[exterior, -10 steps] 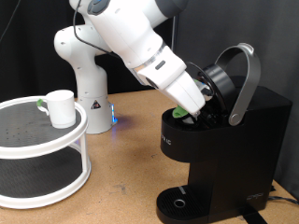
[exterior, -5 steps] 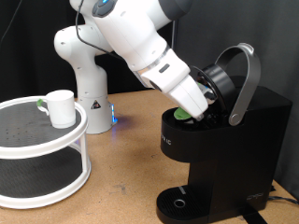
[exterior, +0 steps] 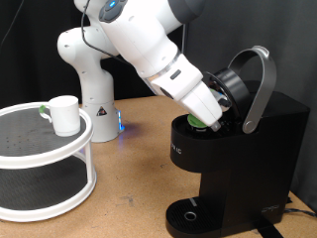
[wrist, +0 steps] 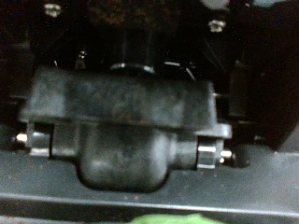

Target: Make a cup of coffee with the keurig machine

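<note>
The gripper point(exterior: 211, 111) is pushed into the open brew head of the keurig machine point(exterior: 238, 159), on the right of the exterior view. A fingertip shows at the chamber rim, but I cannot tell how far apart the fingertips are. A green-topped pod point(exterior: 196, 122) shows just under the hand, at the mouth of the chamber; whether the fingers grip it or it already sits in its seat cannot be made out. The wrist view is dark and blurred: only the black underside of the brew head point(wrist: 126, 117) and a sliver of green at the frame's edge.

The relation that counts: the pod lies straight below the hand, along the slanted line of the forearm, which runs down from upper left to lower right into the machine. The lid stands tilted up and open.

The cup point(exterior: 64, 114) stands well apart, far to the left, upright on the top tier of the white round shelf point(exterior: 50, 159), not under the spout.

Against the earlier frames, the hand has sunk slightly deeper into the chamber and about as much green shows; the cup has not moved.
</note>
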`<state>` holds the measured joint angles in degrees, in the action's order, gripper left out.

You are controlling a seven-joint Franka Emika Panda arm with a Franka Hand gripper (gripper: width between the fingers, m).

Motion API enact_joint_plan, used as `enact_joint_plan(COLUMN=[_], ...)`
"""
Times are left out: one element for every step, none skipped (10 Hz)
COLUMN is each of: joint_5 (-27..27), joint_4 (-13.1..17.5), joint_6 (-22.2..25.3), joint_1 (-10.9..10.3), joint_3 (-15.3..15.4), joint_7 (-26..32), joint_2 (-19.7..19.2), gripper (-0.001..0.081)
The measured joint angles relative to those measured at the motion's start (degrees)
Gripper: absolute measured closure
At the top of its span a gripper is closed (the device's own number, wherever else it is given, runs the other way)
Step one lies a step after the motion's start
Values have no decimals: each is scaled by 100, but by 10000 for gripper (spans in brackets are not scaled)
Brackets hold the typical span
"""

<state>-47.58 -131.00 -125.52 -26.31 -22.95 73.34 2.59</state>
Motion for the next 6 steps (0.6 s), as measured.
enact_joint_plan(joint_5=[-8,-8,-8,-5,-3,1], joint_4=[0,-2,-10,-26,-52,-93], joint_6=[3,23,73,163,245,320], joint_1=[0,0,0,2,5,9], joint_3=[0,0,0,-2,-5,-13], joint_7=[11,16,33,60,103,118], joint_2=[4,11,30,65,114,191], gripper=[5,5,5,5,5,5])
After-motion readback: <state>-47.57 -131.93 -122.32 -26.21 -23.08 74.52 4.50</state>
